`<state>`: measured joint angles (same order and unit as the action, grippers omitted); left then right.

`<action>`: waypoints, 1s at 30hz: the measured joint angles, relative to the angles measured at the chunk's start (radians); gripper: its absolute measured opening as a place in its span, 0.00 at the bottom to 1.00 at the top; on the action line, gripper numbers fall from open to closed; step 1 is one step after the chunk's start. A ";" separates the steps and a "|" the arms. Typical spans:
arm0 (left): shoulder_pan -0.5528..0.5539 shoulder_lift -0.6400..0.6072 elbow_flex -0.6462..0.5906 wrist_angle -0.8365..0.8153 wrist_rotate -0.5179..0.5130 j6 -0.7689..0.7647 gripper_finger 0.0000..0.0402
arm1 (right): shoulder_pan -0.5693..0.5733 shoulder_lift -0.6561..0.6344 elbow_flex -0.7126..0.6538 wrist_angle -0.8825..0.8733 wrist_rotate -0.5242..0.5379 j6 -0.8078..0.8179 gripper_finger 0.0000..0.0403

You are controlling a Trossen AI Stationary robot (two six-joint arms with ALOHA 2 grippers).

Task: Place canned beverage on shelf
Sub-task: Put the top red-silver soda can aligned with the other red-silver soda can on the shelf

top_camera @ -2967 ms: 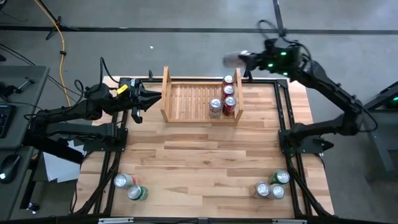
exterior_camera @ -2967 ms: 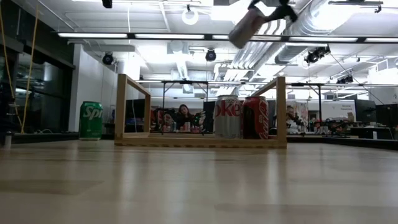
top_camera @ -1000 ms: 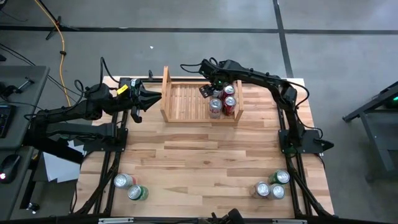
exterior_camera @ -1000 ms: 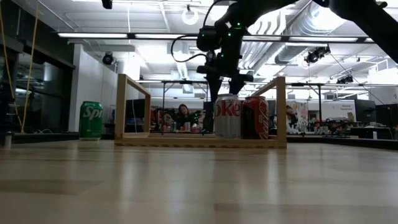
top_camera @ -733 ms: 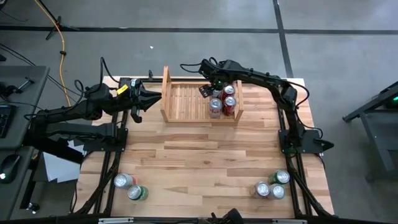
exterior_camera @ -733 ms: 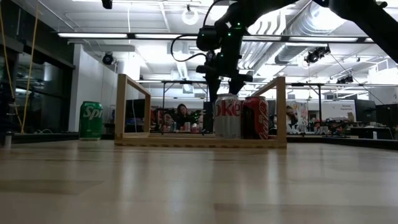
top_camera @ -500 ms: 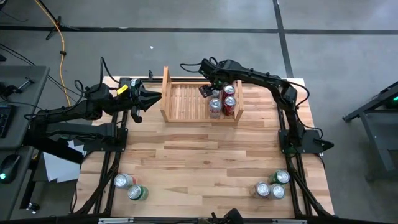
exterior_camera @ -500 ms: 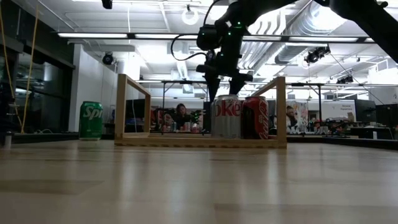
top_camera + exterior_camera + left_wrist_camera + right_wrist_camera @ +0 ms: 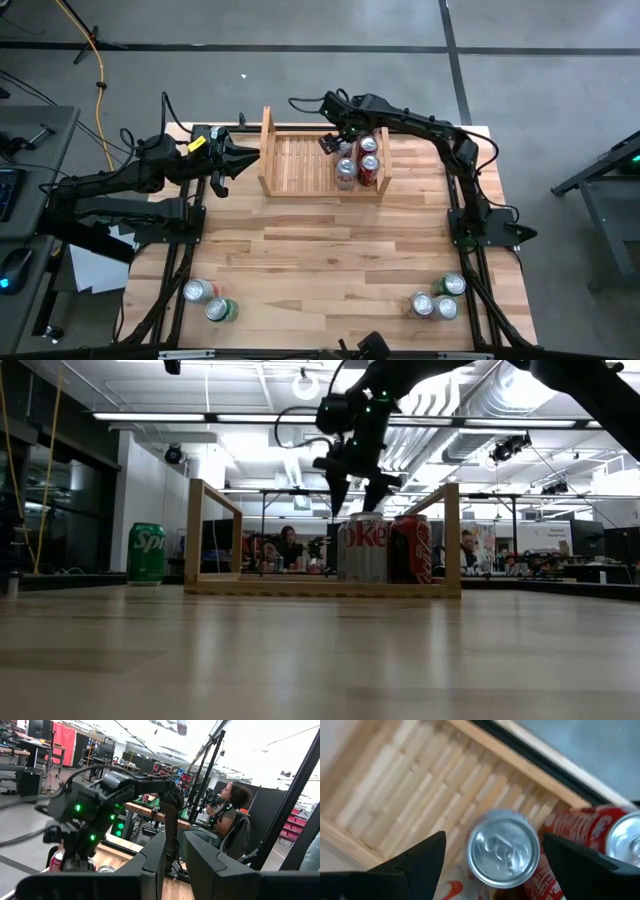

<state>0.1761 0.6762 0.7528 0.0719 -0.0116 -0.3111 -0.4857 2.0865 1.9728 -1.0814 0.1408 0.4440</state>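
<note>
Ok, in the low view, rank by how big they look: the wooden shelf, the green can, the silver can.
1. shelf, clearly largest.
2. silver can and green can look much alike; the green one stands outside the shelf at a different depth, so I won't rank them.

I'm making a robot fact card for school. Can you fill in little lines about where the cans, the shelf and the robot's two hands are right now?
shelf: pale wooden rack at the table's far edge
cans on shelf: five, bunched at its right end
right gripper: open, just above the silver can, not gripping it
left gripper: waiting left of the shelf, holding nothing
spare cans: two near left, three near right
</note>
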 joint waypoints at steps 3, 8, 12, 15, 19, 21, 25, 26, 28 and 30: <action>0.000 0.000 0.000 0.000 0.000 0.000 0.15 | -0.006 -0.001 0.048 0.005 0.000 0.000 0.77; 0.000 0.000 0.000 0.000 0.000 0.000 0.15 | -0.020 0.000 0.082 0.039 -0.001 -0.023 0.65; 0.000 0.000 0.000 0.000 0.000 0.000 0.15 | -0.033 0.008 0.055 0.057 -0.011 -0.005 0.38; 0.000 0.000 0.000 0.000 0.000 0.000 0.15 | -0.036 0.009 0.032 0.114 -0.034 -0.002 0.11; 0.000 0.000 0.000 0.000 0.000 0.000 0.15 | -0.033 0.009 0.028 0.166 -0.041 0.009 0.06; 0.000 0.000 0.000 0.000 0.000 0.000 0.15 | -0.033 0.009 0.028 0.166 -0.041 0.019 0.06; 0.000 0.000 0.000 0.000 0.000 0.000 0.15 | -0.038 0.009 0.027 0.154 -0.037 0.003 0.01; 0.000 0.000 0.000 0.000 0.000 0.000 0.15 | -0.039 0.009 0.027 0.148 -0.029 0.004 0.01; 0.000 0.000 0.000 0.000 0.000 -0.001 0.15 | -0.039 0.010 0.027 0.133 -0.010 0.008 0.01; 0.000 0.000 0.000 0.000 0.000 -0.001 0.15 | -0.039 0.020 0.027 0.127 -0.003 0.003 0.00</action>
<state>0.1764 0.6762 0.7528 0.0719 -0.0120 -0.3125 -0.5244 2.1067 1.9999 -0.9546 0.1376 0.4471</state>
